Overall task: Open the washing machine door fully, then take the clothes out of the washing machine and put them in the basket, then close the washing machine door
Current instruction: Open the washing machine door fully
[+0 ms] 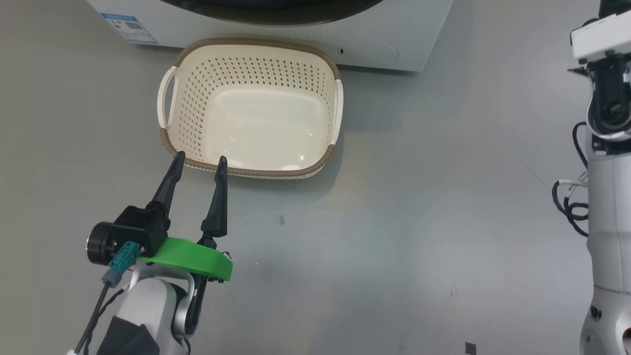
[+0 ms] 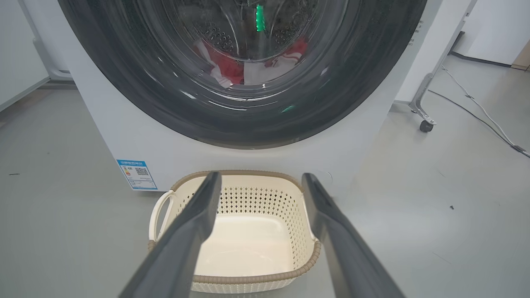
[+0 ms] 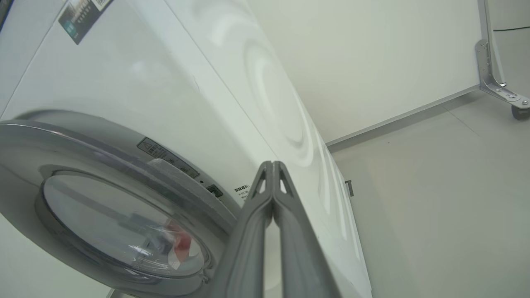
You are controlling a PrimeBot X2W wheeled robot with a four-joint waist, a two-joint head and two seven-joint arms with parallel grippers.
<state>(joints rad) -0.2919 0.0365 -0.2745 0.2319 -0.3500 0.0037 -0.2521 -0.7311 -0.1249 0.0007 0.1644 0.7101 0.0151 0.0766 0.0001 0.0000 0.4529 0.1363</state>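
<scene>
The washing machine (image 2: 103, 124) fills the top of the left wrist view. Its door (image 2: 124, 95), a glossy black rim around clear glass, stands slightly ajar from the white front. Red and white clothes (image 2: 225, 70) show through the glass. The cream basket (image 1: 256, 45) sits on the floor just before the machine with nothing in it. My left gripper (image 1: 201, 159) hovers open at the basket's near rim (image 2: 256, 278), holding nothing. In the right wrist view my right gripper (image 3: 272, 163) is shut on nothing, its tips beside the door's (image 3: 103, 165) edge, over the white front panel.
A blue label (image 1: 129, 27) marks the machine's lower left corner. A metal stand leg on a caster (image 2: 426, 120) and a floor cable (image 2: 476, 111) lie to the machine's right. My right forearm (image 1: 609, 207) rises along the head view's right edge. Grey floor surrounds the basket.
</scene>
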